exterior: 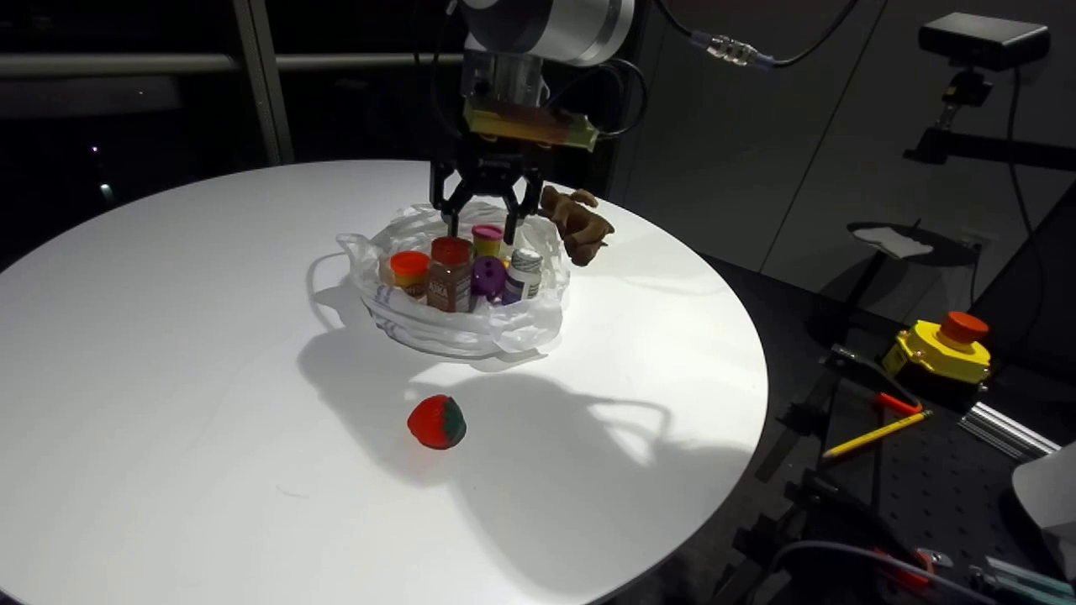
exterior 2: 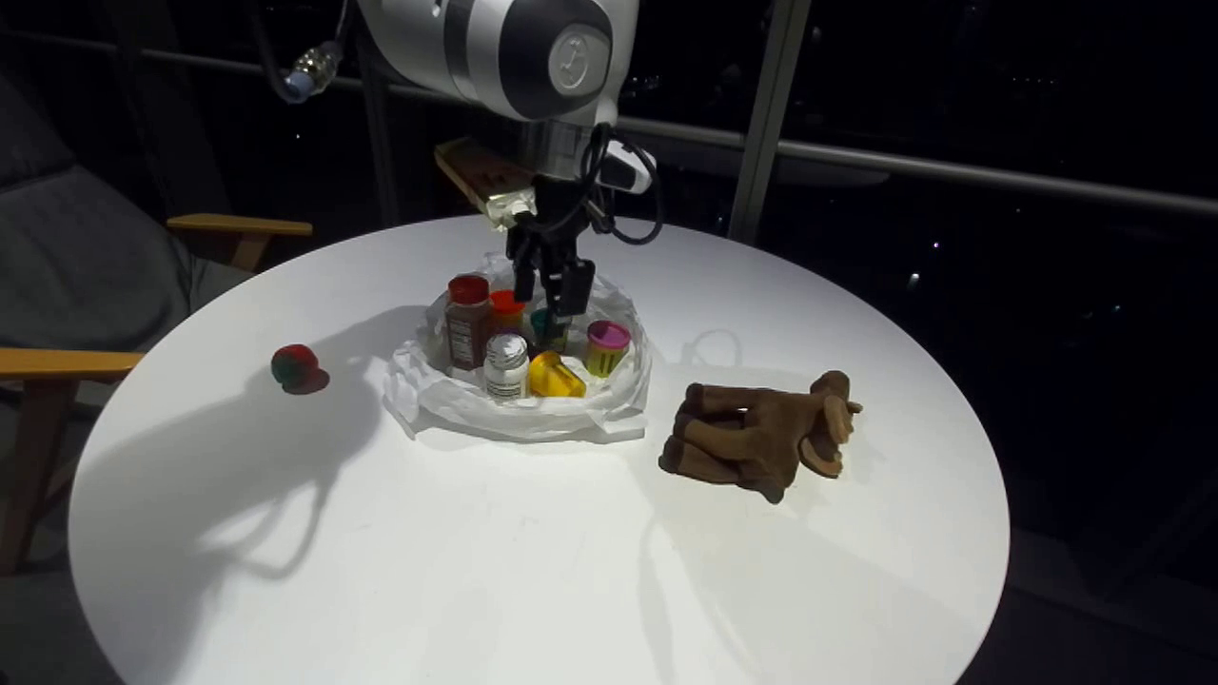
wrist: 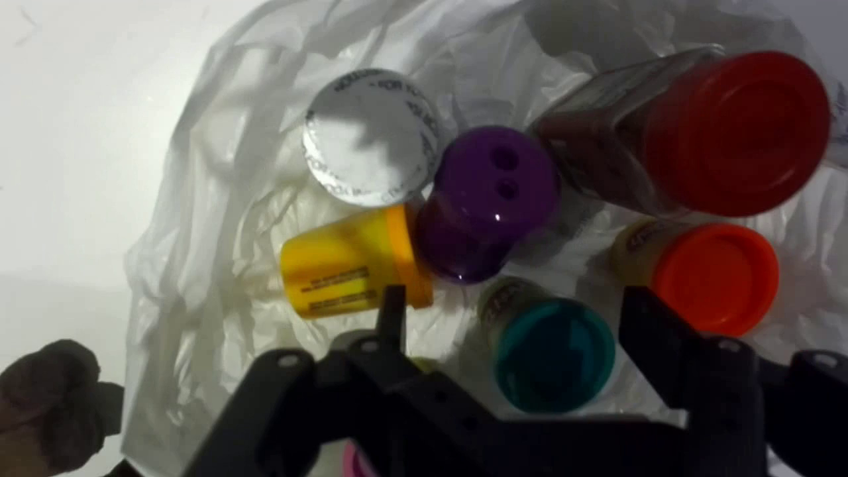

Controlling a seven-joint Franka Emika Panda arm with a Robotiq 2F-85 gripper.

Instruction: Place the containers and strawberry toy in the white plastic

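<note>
Over white plastic [exterior: 424, 329], end effector [exterior: 481, 234] spread; strawberry toy [exterior: 435, 422] outside, clear of table edge [exterior: 754, 370]

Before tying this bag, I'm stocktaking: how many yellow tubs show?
4, in the bag: orange-lidded by the red-capped jar; teal-lidded under the claw; pink-lidded near the rim; sideways tub by the bottle. Others may be hidden.

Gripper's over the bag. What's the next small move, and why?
Probably lift the gripper straight up, clear of the white plastic bag. Its jaws stand open on either side of the teal-lidded cup, which sits inside the bag. The strawberry toy lies outside on the table, so it likely comes next.
</note>
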